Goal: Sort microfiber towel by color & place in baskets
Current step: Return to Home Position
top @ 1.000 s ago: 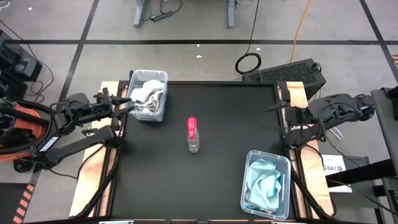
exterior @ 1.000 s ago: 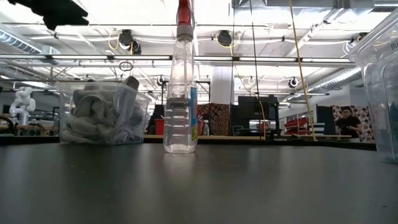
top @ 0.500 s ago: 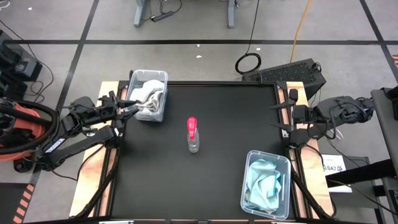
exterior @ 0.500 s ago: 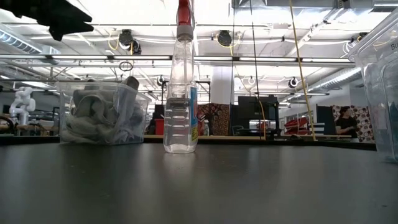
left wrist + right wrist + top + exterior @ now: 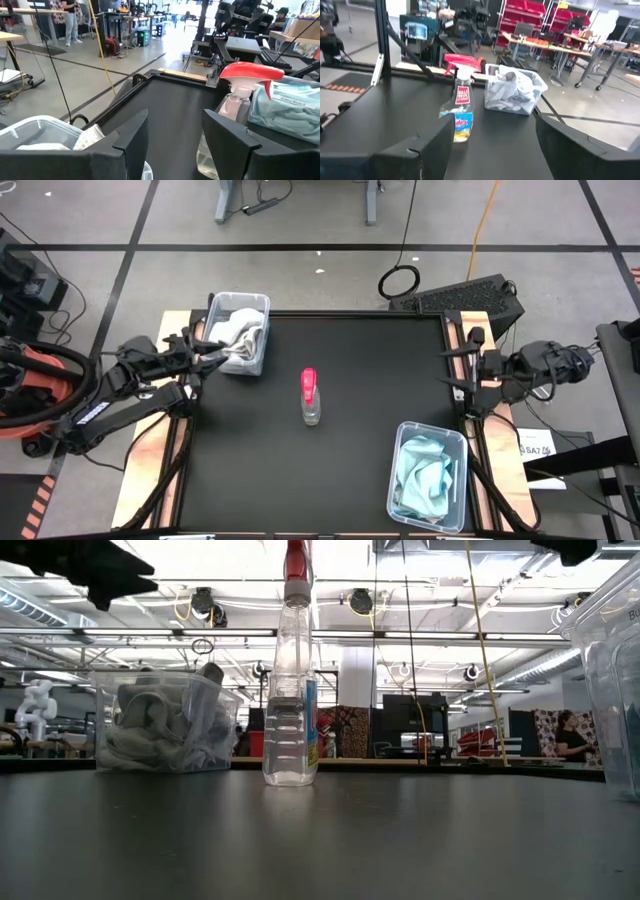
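my left hand (image 5: 214,347) hangs at the left edge of the surface (image 5: 330,470), fingers spread wide and holding nothing. the fingertips reach just over the outer wall of the left basket (image 5: 240,296), and the low view shows them raised clear of it. the grey-white towels (image 5: 240,332) lie bunched inside that basket, right beside my hand. a spray bottle (image 5: 310,395) stands upright mid-surface. the right basket (image 5: 432,426) sits by the surface's right edge with the light blue towels (image 5: 425,475) crumpled in it. my right hand (image 5: 452,367) hovers at that same edge, fingers wide and empty, apart from the basket.
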You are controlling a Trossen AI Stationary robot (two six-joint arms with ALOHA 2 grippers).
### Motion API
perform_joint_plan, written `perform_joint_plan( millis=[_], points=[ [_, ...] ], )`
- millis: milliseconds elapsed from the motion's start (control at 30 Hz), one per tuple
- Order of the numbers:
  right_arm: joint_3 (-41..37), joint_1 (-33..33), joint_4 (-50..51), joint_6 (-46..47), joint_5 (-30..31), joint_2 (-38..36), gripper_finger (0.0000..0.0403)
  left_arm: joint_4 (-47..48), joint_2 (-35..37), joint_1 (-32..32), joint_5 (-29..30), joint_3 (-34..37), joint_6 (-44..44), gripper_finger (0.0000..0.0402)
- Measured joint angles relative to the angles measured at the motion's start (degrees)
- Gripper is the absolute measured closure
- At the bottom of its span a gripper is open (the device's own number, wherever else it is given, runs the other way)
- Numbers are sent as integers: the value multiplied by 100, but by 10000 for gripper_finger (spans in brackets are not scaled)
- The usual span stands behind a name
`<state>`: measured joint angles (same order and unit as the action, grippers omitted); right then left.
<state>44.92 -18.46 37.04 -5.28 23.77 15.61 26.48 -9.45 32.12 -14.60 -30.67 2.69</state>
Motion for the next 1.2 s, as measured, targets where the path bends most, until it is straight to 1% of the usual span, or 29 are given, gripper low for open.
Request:
perform_joint_plan(
  millis=[200,467,700,800,900,1000,1067,1200],
  points=[
    [-518,0,-390,-103,-8,-415,134,-537,0,0,-37,385,100,212],
    [-1111,-2,-900,-302,-8,-807,134,-816,2,0,-176,714,140,212],
    [-1160,0,-1032,-279,-8,-889,134,-855,2,-27,-187,755,143,212],
    [-1160,0,-1032,-247,-12,-893,134,-857,2,-136,-189,755,143,212],
    [-1160,-2,-1032,-196,-168,-893,134,-861,2,-287,-186,755,133,212],
    [-1295,-2,-1200,-181,-176,-910,134,-872,2,-440,-113,761,128,212],
    [-1448,-2,-1367,-183,-179,-922,134,-1015,4,-545,-44,868,129,212],
    [-1600,-1,-1687,-200,-169,-924,134,-1345,42,-730,85,1333,174,212]
  ],
)
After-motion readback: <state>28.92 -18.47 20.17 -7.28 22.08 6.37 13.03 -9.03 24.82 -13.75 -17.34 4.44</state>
